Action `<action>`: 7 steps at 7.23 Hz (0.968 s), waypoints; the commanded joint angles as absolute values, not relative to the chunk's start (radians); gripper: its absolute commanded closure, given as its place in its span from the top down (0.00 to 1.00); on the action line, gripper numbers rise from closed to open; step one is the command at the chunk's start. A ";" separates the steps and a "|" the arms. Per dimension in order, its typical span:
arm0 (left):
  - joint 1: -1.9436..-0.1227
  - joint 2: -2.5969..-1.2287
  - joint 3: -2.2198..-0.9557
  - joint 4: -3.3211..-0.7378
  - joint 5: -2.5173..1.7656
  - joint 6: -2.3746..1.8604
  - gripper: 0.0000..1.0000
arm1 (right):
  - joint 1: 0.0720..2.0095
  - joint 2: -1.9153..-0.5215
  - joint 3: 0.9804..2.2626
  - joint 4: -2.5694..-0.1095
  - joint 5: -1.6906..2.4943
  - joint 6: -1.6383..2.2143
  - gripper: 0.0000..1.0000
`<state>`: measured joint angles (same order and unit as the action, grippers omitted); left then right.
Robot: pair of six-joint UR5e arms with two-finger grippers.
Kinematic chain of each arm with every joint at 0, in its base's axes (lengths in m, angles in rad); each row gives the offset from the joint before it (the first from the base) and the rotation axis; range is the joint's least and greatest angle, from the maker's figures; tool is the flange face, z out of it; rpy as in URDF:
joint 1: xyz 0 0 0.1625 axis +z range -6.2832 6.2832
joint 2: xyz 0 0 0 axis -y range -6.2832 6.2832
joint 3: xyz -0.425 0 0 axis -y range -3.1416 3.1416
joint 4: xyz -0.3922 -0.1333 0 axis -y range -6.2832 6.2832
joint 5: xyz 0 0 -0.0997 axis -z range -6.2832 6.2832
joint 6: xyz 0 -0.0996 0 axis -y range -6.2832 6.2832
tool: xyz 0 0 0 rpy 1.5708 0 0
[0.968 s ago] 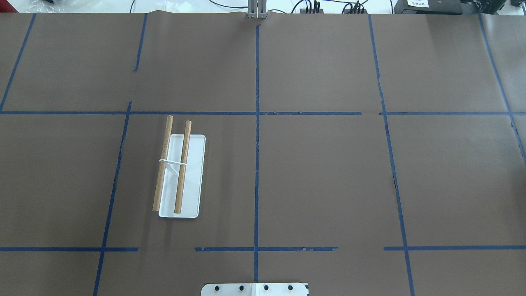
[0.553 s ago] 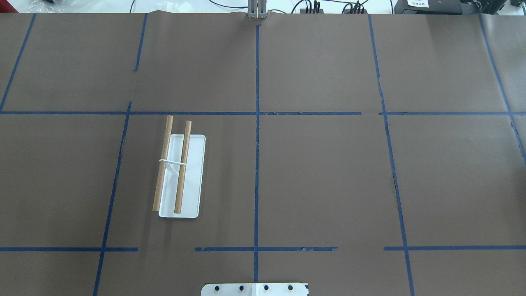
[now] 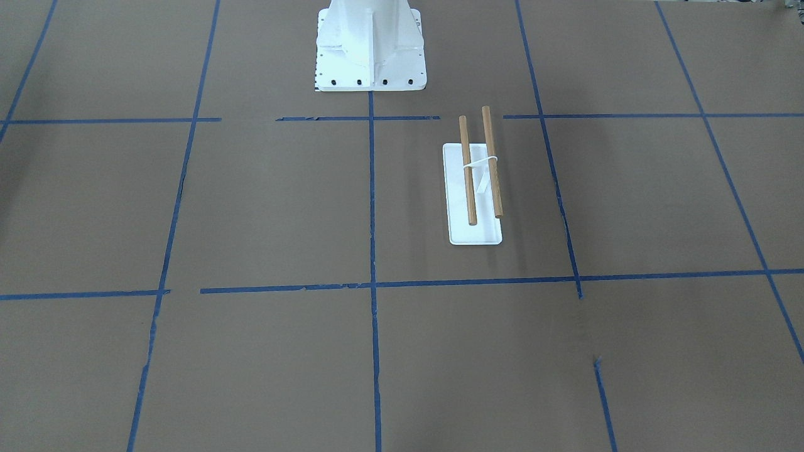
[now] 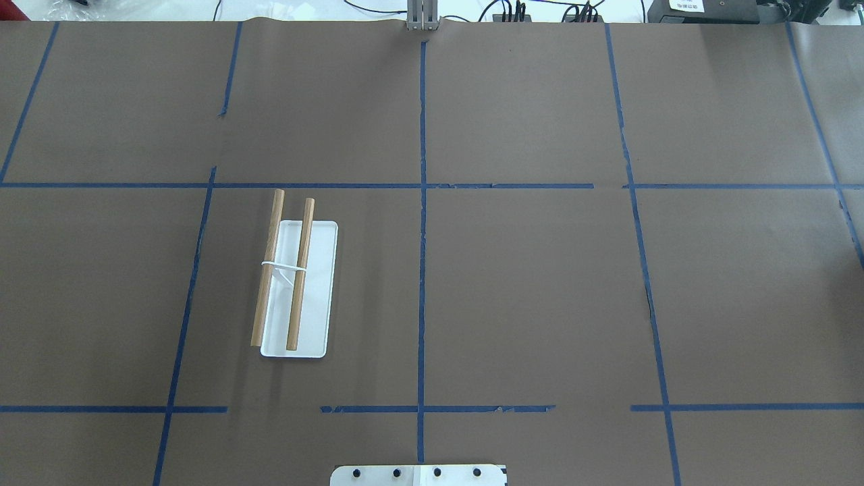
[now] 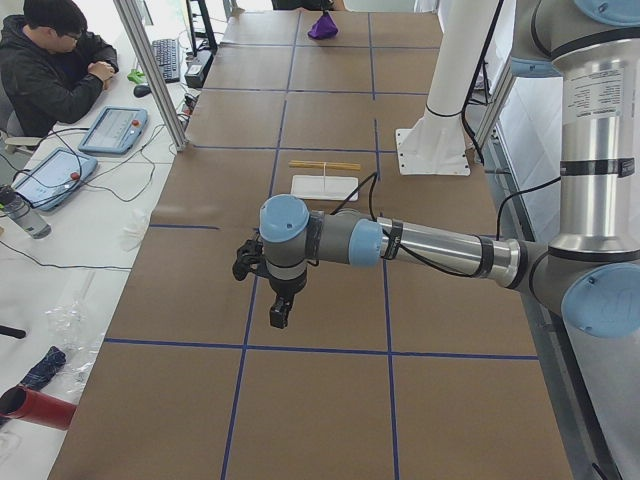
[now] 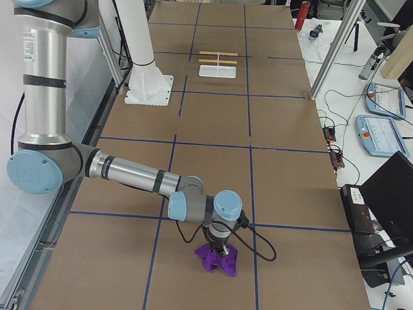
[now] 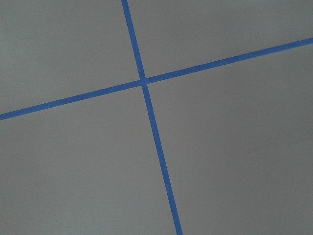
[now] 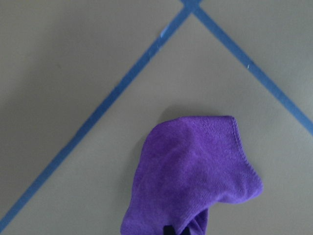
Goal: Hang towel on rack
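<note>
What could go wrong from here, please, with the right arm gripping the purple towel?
1. The towel lies crumpled, so the right pincer closed on it may have caught only one fold, and the cloth would then hang bunched.
2. The rack stands far off on the robot's left side. Over that long carry the cloth could drag or slip.
3. The rods overhang the narrow white base, so a snagging towel might tip the rack.
</note>
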<state>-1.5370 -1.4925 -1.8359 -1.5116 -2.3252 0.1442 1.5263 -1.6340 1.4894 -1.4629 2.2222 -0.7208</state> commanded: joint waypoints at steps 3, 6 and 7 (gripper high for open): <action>-1.519 -1.732 -1.818 -1.544 -2.330 0.140 1.00 | 1.410 -1.496 1.749 -1.500 2.361 -0.573 0.00; -1.413 -1.792 -1.763 -1.828 -2.332 -0.076 1.00 | 1.194 -1.326 1.782 -1.506 2.376 -0.217 0.00; -1.358 -1.814 -1.772 -1.915 -2.342 -0.285 1.00 | 1.136 -1.254 1.784 -1.505 2.369 -0.121 0.00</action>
